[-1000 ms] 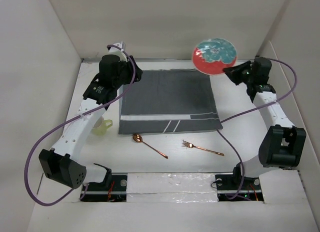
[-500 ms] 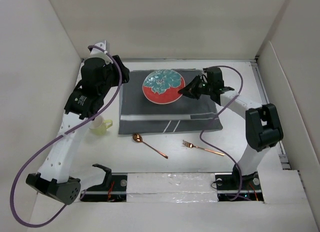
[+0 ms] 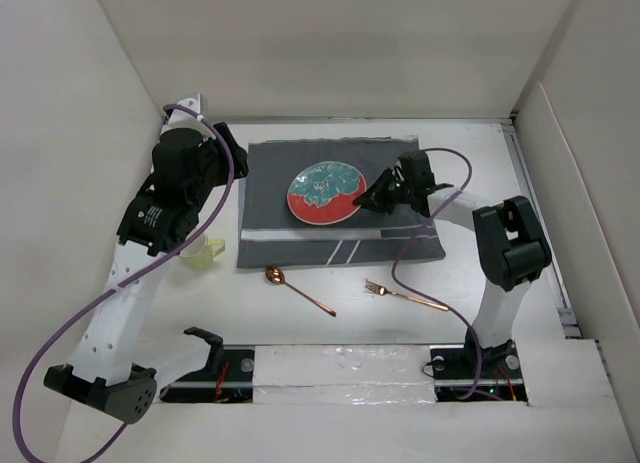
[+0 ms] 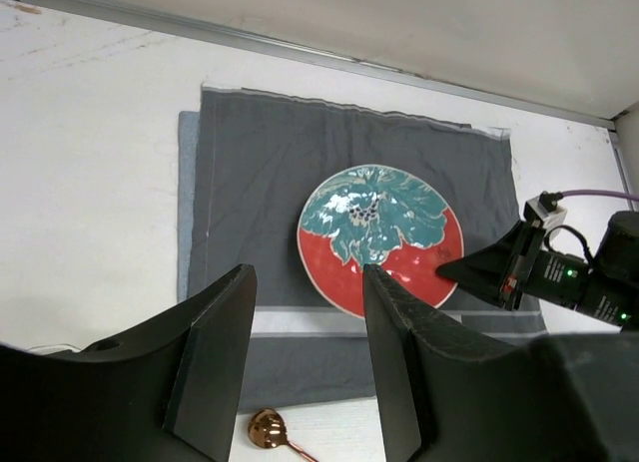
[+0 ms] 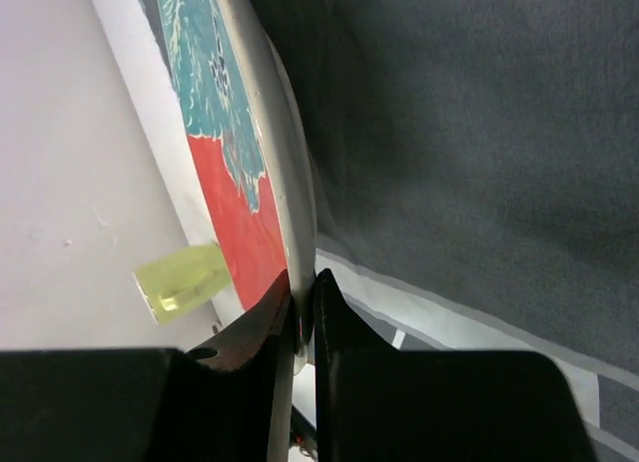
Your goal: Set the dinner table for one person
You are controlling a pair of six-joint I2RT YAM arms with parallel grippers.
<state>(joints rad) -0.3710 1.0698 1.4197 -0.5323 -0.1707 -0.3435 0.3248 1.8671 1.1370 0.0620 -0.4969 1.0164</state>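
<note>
A red plate with a teal flower pattern (image 3: 324, 193) is over the middle of the dark grey striped placemat (image 3: 400, 228) on the white dinner table (image 3: 500, 313). My right gripper (image 3: 372, 200) is shut on the plate's right rim; the right wrist view shows the rim (image 5: 290, 213) pinched between the two fingers, the plate low over the cloth. My left gripper (image 4: 305, 322) is open and empty, high above the mat's left part. The plate (image 4: 379, 237) and the right gripper's tip also show in the left wrist view. A copper spoon (image 3: 297, 288) and a copper fork (image 3: 405, 295) lie in front of the mat.
A yellow-green cup (image 3: 203, 251) stands left of the mat, partly under my left arm; it shows in the right wrist view (image 5: 185, 279) too. White wall panels close in the table on three sides. The right arm's purple cable (image 3: 420, 233) trails across the mat's right edge.
My right gripper has carried the plate from high at the back right down onto the middle of the placemat. My left arm has swung up and to the left.
</note>
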